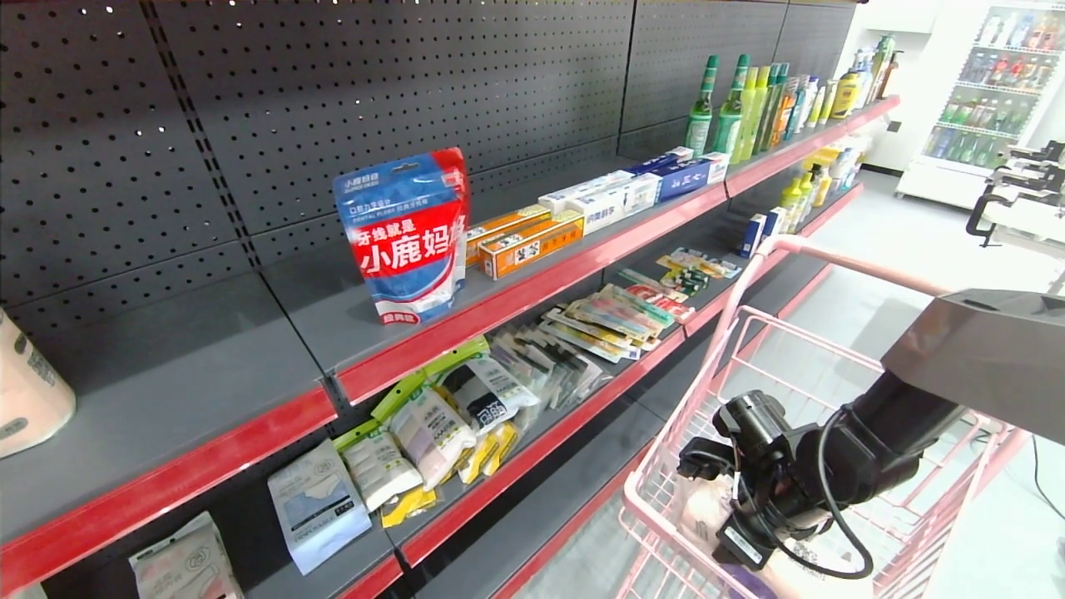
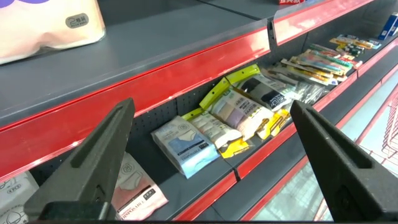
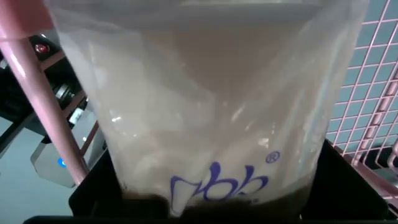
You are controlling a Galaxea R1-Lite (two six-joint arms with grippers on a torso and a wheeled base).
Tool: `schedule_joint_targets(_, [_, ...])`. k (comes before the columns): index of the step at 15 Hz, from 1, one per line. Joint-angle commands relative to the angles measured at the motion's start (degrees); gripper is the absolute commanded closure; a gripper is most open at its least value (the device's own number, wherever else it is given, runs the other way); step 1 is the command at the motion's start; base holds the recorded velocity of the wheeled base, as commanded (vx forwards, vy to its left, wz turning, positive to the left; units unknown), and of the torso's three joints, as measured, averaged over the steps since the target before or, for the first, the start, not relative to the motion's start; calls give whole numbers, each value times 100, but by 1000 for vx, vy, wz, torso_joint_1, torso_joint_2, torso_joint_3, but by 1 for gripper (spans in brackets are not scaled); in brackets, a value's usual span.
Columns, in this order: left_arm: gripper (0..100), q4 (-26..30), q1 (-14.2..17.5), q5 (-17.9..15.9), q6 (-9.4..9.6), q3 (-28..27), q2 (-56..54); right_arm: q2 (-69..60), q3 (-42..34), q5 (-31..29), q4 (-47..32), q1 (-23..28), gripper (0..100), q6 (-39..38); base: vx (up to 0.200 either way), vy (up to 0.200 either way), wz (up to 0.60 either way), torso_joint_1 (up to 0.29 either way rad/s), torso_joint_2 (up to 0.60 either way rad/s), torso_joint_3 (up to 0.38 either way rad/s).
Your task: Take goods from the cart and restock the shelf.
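The white pack [image 3: 211,106] with blue print is sitting inside the pink cart [image 1: 832,259], at about 5 o'clock in the head view. The right hand [image 1: 705,487] is clamping it between its fingers. The left hand [image 2: 211,109] is hanging wide open and empty before the lower shelf [image 2: 273,155] of sachets. At 10 o'clock from the cart, a blue-and-red pouch [image 1: 405,237] is standing upright on the upper shelf [image 1: 333,308].

A blue and red pouch [image 1: 405,235] stands upright. Orange boxes [image 1: 524,240] lie just beside it, then white boxes [image 1: 595,200] and tall green bottles [image 1: 717,106] farther along. Below lie flat toothbrush packs [image 1: 611,320] and pale packets [image 1: 441,424]. A glass-door drinks cooler [image 1: 990,91] stands at far right.
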State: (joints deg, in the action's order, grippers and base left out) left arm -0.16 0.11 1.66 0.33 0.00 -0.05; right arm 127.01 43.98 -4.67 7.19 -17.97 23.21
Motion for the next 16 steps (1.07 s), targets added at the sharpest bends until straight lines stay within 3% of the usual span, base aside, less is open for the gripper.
schedule_joint_targets(1, [0,-2,-2,1,2,0,5,16,-109,1,-34,13,100,-106,0,0,0,0,0,0])
schedule_joint_targets(4, [0,-2,-2,10,-7,0,5,-309,-74,-8,-42,4,100,-704,0,0,0,0,0,0])
schedule_joint_targets(5, [0,-2,7,10,-7,0,5,-942,-162,-201,-113,13,100,-915,0,0,0,0,0,0])
schedule_joint_targets(8, [0,-2,7,10,-7,0,5,-1733,-347,-755,-104,83,100,-1073,0,0,0,0,0,0])
schedule_joint_targets(16, [0,-2,-2,1,-7,0,5,-4202,-373,-1229,-113,382,100,-1723,0,0,0,0,0,0])
